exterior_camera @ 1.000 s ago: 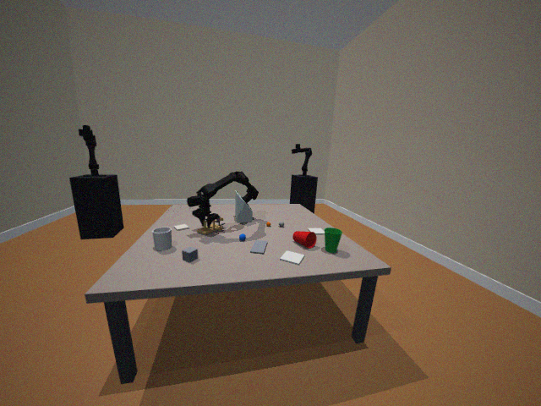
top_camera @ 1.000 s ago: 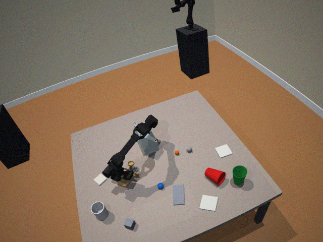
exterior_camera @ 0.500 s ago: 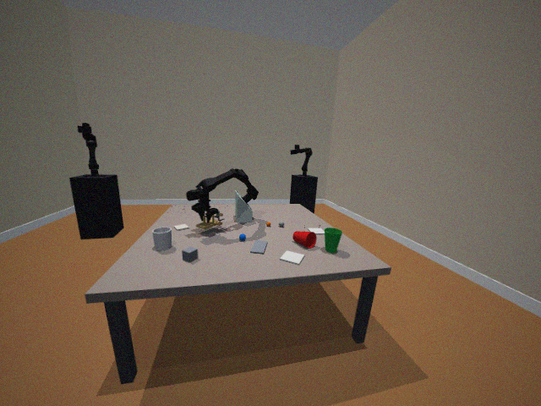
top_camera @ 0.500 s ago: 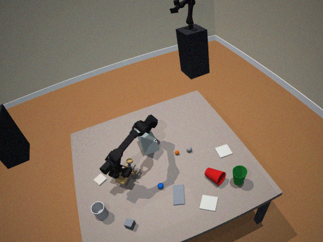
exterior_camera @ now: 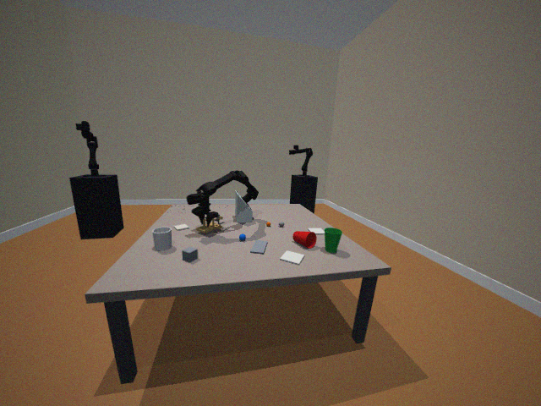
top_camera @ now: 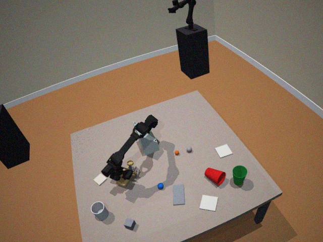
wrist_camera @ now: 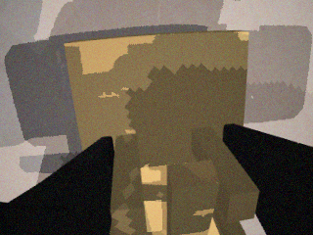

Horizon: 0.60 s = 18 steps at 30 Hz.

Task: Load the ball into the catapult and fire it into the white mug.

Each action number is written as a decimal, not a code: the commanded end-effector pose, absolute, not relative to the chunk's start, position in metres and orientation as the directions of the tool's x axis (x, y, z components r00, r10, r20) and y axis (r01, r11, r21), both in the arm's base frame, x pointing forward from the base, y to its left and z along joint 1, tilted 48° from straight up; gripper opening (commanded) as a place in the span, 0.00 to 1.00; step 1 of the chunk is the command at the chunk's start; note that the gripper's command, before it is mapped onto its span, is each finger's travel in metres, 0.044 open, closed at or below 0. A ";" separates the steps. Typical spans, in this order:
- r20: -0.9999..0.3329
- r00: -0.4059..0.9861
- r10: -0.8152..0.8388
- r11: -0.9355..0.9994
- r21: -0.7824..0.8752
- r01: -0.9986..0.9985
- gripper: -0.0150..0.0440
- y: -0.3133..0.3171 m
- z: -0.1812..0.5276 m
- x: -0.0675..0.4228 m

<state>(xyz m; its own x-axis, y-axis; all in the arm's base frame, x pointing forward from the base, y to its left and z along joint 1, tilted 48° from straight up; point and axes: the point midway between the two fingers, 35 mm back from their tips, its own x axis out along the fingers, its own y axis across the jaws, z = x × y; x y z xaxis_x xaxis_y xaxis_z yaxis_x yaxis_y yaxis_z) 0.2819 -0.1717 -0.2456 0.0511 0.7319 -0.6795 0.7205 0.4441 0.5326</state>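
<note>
The tan wooden catapult (top_camera: 121, 182) (exterior_camera: 206, 228) (wrist_camera: 156, 85) stands on the table left of centre. My gripper (top_camera: 125, 175) (exterior_camera: 210, 219) (wrist_camera: 168, 141) reaches down over it and is shut on its frame; the wrist view shows a dark finger on each side of the frame. The white mug (top_camera: 101, 214) (exterior_camera: 161, 240) stands upright near the front left edge. Three small balls lie loose on the table: a blue ball (top_camera: 160, 185) (exterior_camera: 242, 237), an orange ball (top_camera: 176, 152) (exterior_camera: 268, 223) and a grey ball (top_camera: 189, 149) (exterior_camera: 281, 224). I cannot tell whether the catapult's cup holds anything.
A red cup (top_camera: 215, 175) lies on its side beside an upright green cup (top_camera: 239, 175) at the right. A grey cube (top_camera: 129, 223), a grey slab (top_camera: 178, 194) and three white tiles (top_camera: 223, 150) (top_camera: 208, 202) (top_camera: 100, 179) lie on the table. The arm's grey base block (top_camera: 148, 144) stands behind the catapult.
</note>
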 end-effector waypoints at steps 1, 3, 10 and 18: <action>-0.680 0.064 0.730 0.435 0.535 0.724 0.25 -0.170 -0.248 0.283; -0.680 0.064 0.731 0.434 0.535 0.725 0.25 -0.167 -0.250 0.283; -0.680 0.054 0.731 0.443 0.533 0.721 0.25 -0.161 -0.254 0.284; -0.680 0.054 0.731 0.443 0.533 0.721 0.39 -0.161 -0.254 0.284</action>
